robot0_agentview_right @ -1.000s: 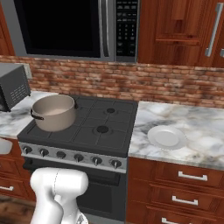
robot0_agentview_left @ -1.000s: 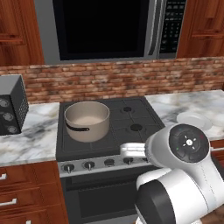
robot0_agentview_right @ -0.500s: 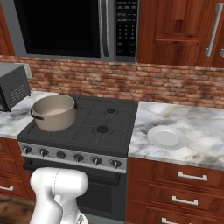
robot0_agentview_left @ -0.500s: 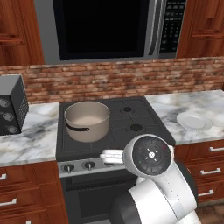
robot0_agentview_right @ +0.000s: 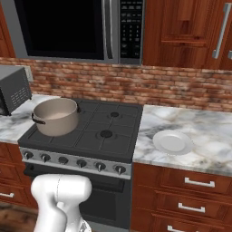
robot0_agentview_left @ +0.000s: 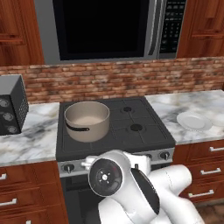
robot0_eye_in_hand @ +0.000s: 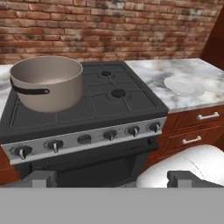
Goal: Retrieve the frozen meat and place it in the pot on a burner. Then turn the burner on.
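The wide beige-grey pot (robot0_agentview_left: pixel 87 120) with a dark curved side handle stands on the stove's front-left burner, also seen as the pot (robot0_agentview_right: pixel 55 116) and the pot (robot0_eye_in_hand: pixel 47 82). Its pale inside looks empty. In the hand view my gripper (robot0_eye_in_hand: pixel 112 180) hangs low in front of the oven door, facing the stove. Its fingertips (robot0_eye_in_hand: pixel 41 178) stand far apart with nothing between them, so it is open. A row of burner knobs (robot0_eye_in_hand: pixel 109 134) runs along the stove front just above and ahead of the gripper.
A white plate (robot0_agentview_left: pixel 194 120) lies on the marble counter right of the stove (robot0_agentview_right: pixel 106 136). A small dark appliance (robot0_agentview_left: pixel 11 105) sits on the left counter. A microwave (robot0_agentview_left: pixel 109 28) hangs over the stove. Wooden drawers (robot0_agentview_right: pixel 190 186) flank the oven.
In the left base view my arm has swung leftward and lower across the stove front. The pot and plate are unchanged.
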